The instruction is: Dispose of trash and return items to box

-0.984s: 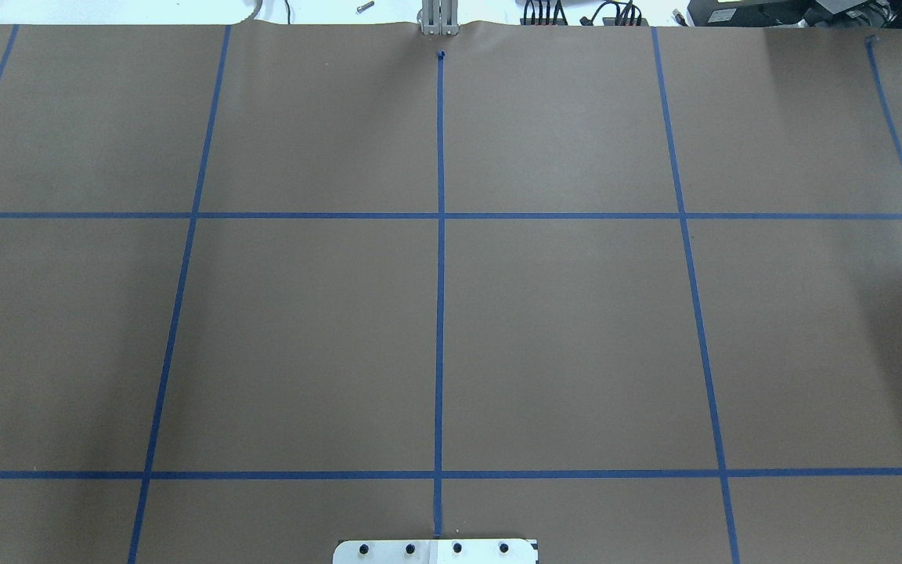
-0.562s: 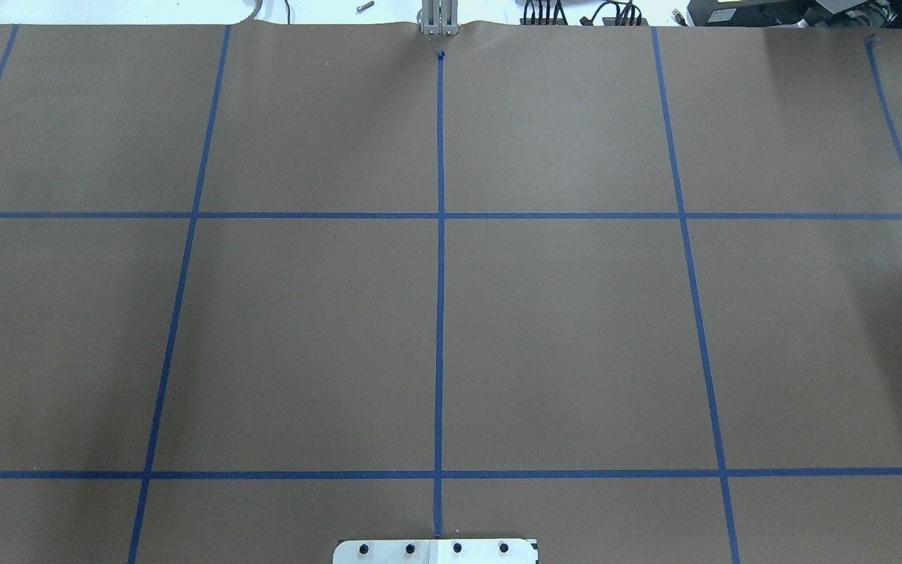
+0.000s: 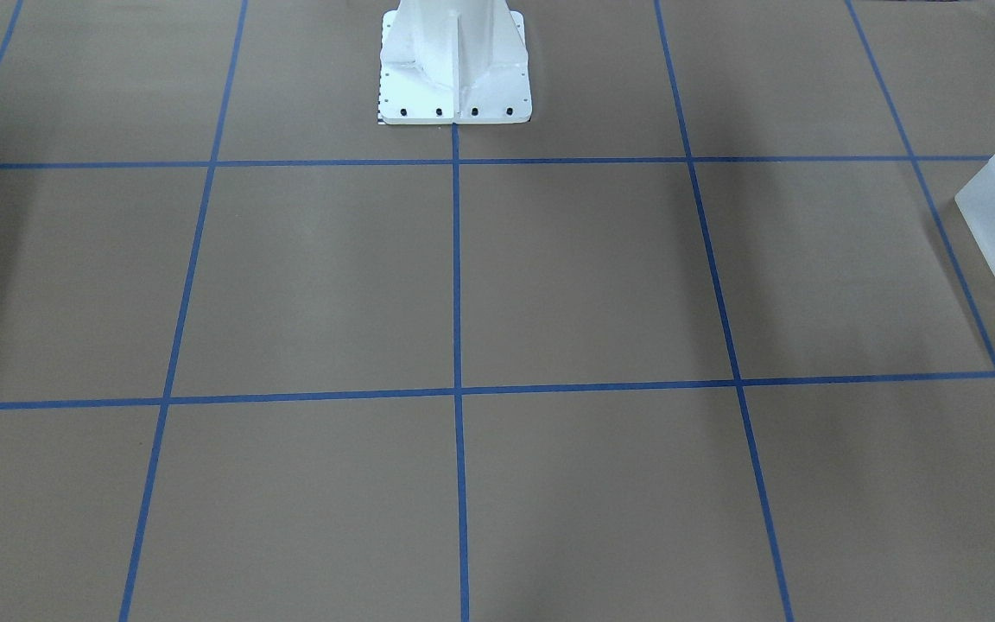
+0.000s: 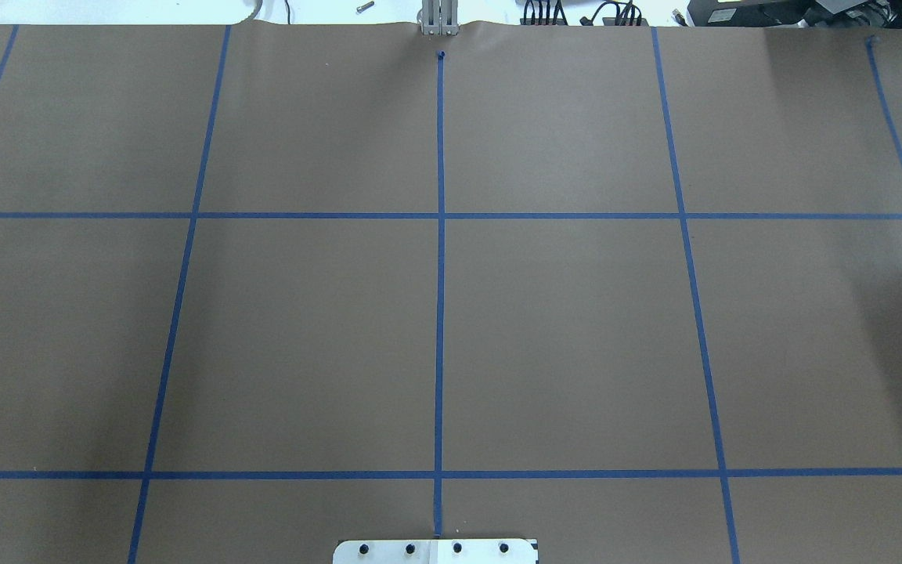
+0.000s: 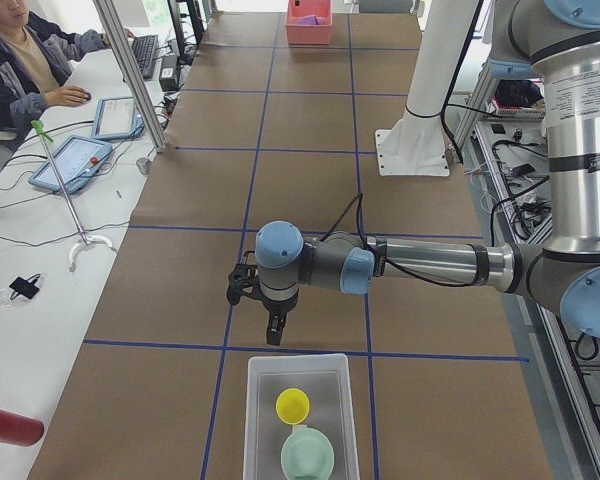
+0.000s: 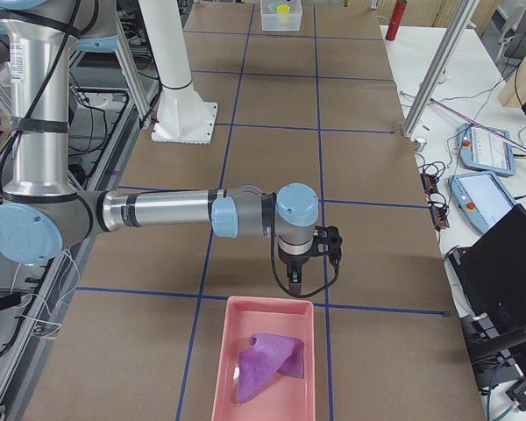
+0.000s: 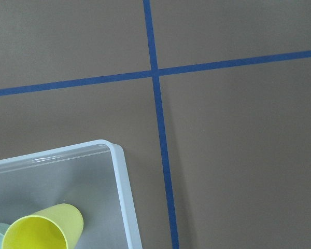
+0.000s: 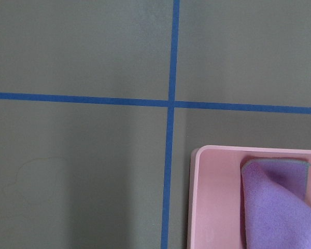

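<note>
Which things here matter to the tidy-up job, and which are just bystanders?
Job: yellow cup and mint bowl, both inside the translucent box; purple cloth in the pink tray, probably the trash.
Bystanders: tablets, red cylinder, white pedestal.

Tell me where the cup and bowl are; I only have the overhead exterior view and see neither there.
Observer: Both are inside the box; the exterior left view shows the yellow cup next to the green bowl.
Operator: Which arm is nearest them?
Observer: The left tool hangs close to one end of the box, outside it.
Operator: Anything else outside my view?
Observer: A purple cloth lies in a pink tray, far from the box, in the exterior right view.
</note>
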